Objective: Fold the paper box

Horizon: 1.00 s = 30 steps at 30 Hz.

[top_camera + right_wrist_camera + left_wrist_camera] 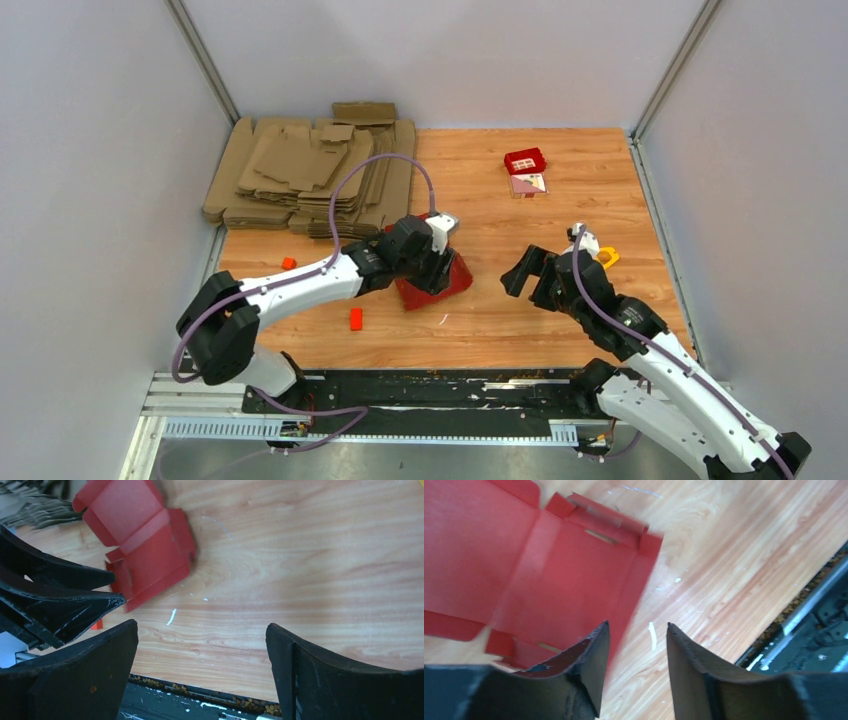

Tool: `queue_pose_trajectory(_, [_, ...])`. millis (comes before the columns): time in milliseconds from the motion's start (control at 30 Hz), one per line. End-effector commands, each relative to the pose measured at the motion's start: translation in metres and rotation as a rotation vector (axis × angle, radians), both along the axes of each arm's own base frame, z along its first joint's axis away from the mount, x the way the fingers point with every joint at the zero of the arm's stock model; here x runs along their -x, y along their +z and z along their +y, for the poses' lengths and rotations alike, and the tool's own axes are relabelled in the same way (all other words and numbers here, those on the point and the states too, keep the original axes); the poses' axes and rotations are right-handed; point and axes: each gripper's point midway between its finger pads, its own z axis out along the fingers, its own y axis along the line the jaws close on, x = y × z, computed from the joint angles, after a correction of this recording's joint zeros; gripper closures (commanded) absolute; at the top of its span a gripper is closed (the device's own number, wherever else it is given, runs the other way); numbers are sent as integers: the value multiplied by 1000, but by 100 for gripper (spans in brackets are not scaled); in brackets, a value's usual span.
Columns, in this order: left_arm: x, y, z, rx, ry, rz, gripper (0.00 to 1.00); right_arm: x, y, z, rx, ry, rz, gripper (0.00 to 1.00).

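Observation:
The paper box (440, 285) is a partly folded sheet of bright red card with creases and flaps, lying on the wooden table near its middle. In the left wrist view the paper box (549, 570) fills the upper left. My left gripper (638, 625) hovers over its right edge, open, with only bare wood between the fingers. From above, my left gripper (443, 272) partly covers the card. My right gripper (520, 273) stands wide open and holds nothing, to the right of the card and apart from it. The right wrist view has the paper box (142, 550) at upper left, beyond my right gripper (202, 625).
A stack of brown cardboard sheets (310, 175) lies at the back left. A small red box (525, 160) sits behind a pale card at the back right. Small orange bits (355, 319) lie near the left arm, and a yellow piece (608, 256) near the right wrist. A black rail (420, 395) borders the near edge.

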Motion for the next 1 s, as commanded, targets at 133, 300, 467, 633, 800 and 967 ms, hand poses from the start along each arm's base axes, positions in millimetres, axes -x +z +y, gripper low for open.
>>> queue_pose_trajectory(133, [-1, 17, -26, 143, -64, 28, 41, 6, -36, 20, -119, -14, 108, 2])
queue_pose_trajectory(300, [-31, 30, 14, 76, 66, -80, 38, 5, -43, 45, -193, 73, 120, 4])
queue_pose_trajectory(467, [-69, 39, 57, 20, 233, -191, 32, -2, -42, 73, -223, 217, 81, 6])
queue_pose_trajectory(633, [-101, 32, 80, 23, 317, -182, 30, -9, -55, 93, -211, 304, 114, 9])
queue_pose_trajectory(800, [-129, 28, 97, 18, 362, -214, 27, -25, -80, 112, -163, 356, 165, 11])
queue_pose_trajectory(967, [-141, 18, 102, -13, 376, -158, 27, -43, -100, 115, -61, 413, 172, 21])
